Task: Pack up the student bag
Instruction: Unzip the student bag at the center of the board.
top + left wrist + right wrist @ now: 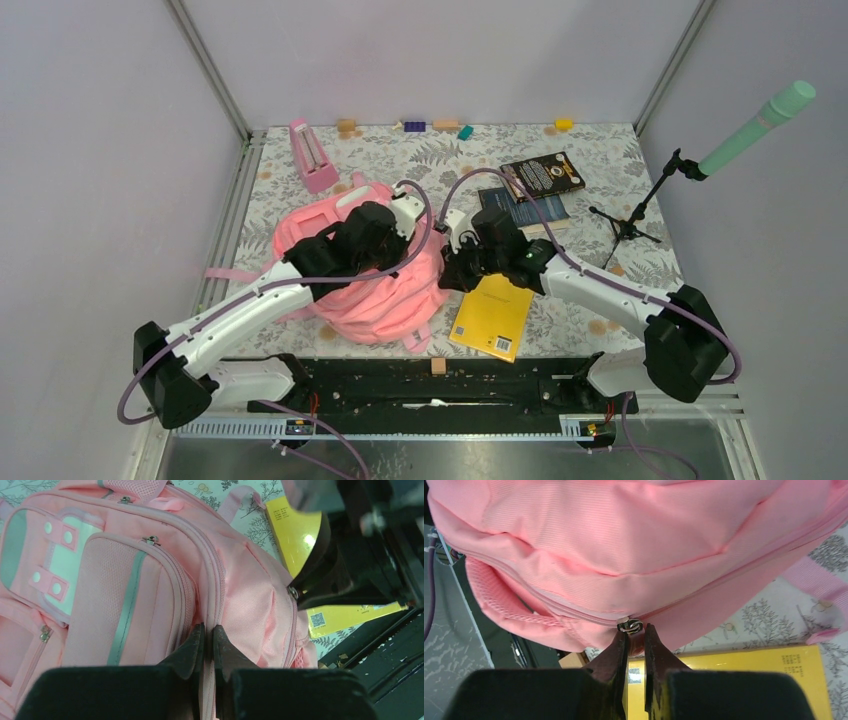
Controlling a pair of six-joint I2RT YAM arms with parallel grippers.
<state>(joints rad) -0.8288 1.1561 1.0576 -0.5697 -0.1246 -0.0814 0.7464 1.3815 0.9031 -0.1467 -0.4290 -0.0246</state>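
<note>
The student bag [375,300] is a soft pink backpack lying on the floral table between my two arms. Its front pockets and mint strip [125,610] face the left wrist camera. My left gripper [398,258] [209,630] is shut on a ridge of the bag's pink fabric along a zip seam. My right gripper [452,272] [636,630] is at the bag's right side, shut on the pull tab of the zip slider [630,625]. The zip reads as closed on both sides of the slider. A yellow book [492,315] [749,675] lies flat just right of the bag.
A black book [542,175] and a blue book [528,212] lie at the back right. A small pink metronome [313,155] stands at the back left. A tripod stand [628,225] holding a mint microphone [760,122] is at the right. Several small blocks [446,125] line the far edge.
</note>
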